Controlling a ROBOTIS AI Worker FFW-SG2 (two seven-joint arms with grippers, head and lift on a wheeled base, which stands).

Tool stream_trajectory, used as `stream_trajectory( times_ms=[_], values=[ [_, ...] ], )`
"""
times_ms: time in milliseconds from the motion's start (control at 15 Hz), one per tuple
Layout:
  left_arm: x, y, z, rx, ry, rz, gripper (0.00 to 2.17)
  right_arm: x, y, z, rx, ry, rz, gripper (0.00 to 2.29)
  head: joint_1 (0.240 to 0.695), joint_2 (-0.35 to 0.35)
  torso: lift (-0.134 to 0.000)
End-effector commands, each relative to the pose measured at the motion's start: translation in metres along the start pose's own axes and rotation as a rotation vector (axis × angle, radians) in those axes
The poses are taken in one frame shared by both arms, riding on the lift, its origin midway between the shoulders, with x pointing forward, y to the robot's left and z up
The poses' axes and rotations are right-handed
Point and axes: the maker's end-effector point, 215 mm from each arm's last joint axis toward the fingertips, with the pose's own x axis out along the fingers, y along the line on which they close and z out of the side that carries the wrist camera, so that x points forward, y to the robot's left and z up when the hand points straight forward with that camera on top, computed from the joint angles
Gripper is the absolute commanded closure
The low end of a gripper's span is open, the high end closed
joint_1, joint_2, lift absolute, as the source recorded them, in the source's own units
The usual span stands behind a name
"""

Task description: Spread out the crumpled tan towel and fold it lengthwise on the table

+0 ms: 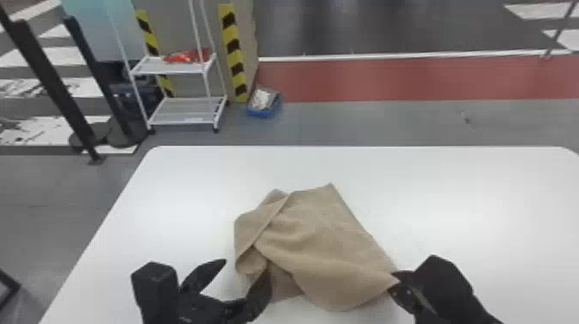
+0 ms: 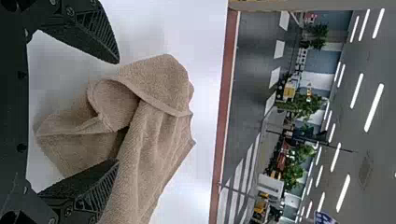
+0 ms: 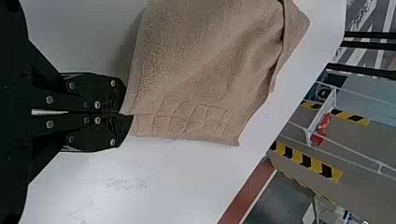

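- Lying crumpled, in the centre and lower centre of the head view: see the tan towel (image 1: pixel 327 241), flat on the white table (image 1: pixel 474 194) in part, doubled over along its left side.
- At lower right of that view, pinching the towel's corner: note the right gripper (image 1: pixel 394 278), closed tight on the cloth.
- At lower left, spread wide with nothing clamped: note the left gripper (image 1: pixel 245 268), with one finger over bare table and the other overlapping the towel's near-left part.
- Matters most here: from the left gripper to the curled edge (image 1: pixel 250 263), just beside and toward the upper right of the frame, partly between the open fingers.
- Much nearer to the left arm than to the right, so probably best taken from that side.
- Running slantwise from the far corner (image 1: pixel 328 189), at upper centre, down to the right gripper: a fairly straight border.
- Likely called for next: closing on the curled edge, then drawing apart to open the doubled layers. Could catch two layers at once.
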Motion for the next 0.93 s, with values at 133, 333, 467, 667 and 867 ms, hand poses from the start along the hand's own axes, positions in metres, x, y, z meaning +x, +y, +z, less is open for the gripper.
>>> stream_trajectory(
  times_ms=[133,333,467,667,867],
  values=[
    [0.029,-0.002,-0.014,0.007,0.068,0.012,0.21,-0.002,0.005,-0.004,0.003,0.004,0.001,2.15,0.695,0.078,-0.124],
    [0.033,0.016,-0.009,0.025,0.061,0.073,0.26,-0.006,0.004,-0.005,0.001,0.004,-0.002,2.15,0.695,0.077,-0.124],
    [0.029,0.033,-0.002,0.027,0.047,0.122,0.26,-0.006,0.004,-0.005,0.004,0.003,-0.002,2.15,0.695,0.086,-0.124],
    [0.033,0.039,0.006,0.032,0.036,0.131,0.28,-0.005,0.005,-0.007,0.006,0.003,0.003,2.15,0.695,0.117,-0.124],
    [0.035,0.038,-0.031,0.041,0.184,0.104,1.44,-0.006,0.001,-0.007,0.007,0.003,-0.008,2.15,0.695,0.120,-0.124]
  ],
)
